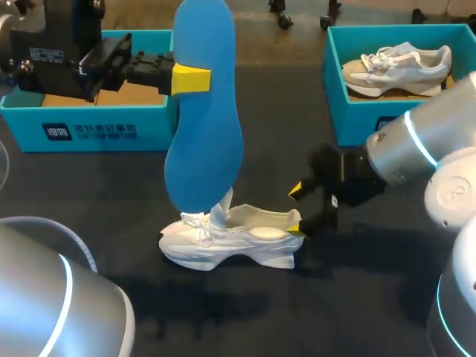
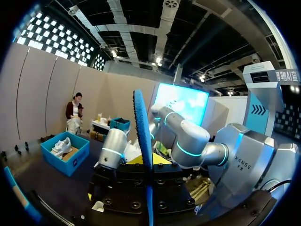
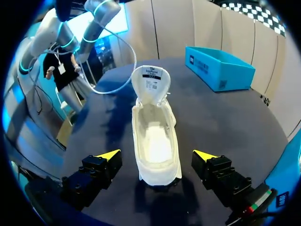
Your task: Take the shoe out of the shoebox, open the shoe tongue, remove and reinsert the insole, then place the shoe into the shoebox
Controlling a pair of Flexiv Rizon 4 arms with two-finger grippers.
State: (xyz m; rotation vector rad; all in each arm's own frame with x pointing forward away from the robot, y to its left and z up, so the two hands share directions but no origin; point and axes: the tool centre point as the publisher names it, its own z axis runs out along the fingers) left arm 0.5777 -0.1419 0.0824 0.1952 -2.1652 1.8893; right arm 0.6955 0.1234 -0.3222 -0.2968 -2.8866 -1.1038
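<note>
My left gripper [image 1: 190, 79] is shut on a blue insole [image 1: 204, 111] and holds it upright above the table. The insole's lower end is high above the level of the white shoe [image 1: 230, 239], which stands on the dark table. In the left wrist view the insole [image 2: 142, 132] shows edge-on between the fingers of the left gripper [image 2: 148, 162]. My right gripper [image 1: 296, 207] is open at the shoe's heel. In the right wrist view the shoe [image 3: 155, 141] lies with its heel between the spread fingers of the right gripper [image 3: 156, 156], apart from both, with its tongue [image 3: 150, 82] folded up.
An open teal shoebox [image 1: 104, 128] stands at the back left behind my left arm. A second teal shoebox [image 1: 338, 97] at the back right holds another pale shoe [image 1: 398, 67]. The left box [image 3: 221, 68] also shows ahead in the right wrist view.
</note>
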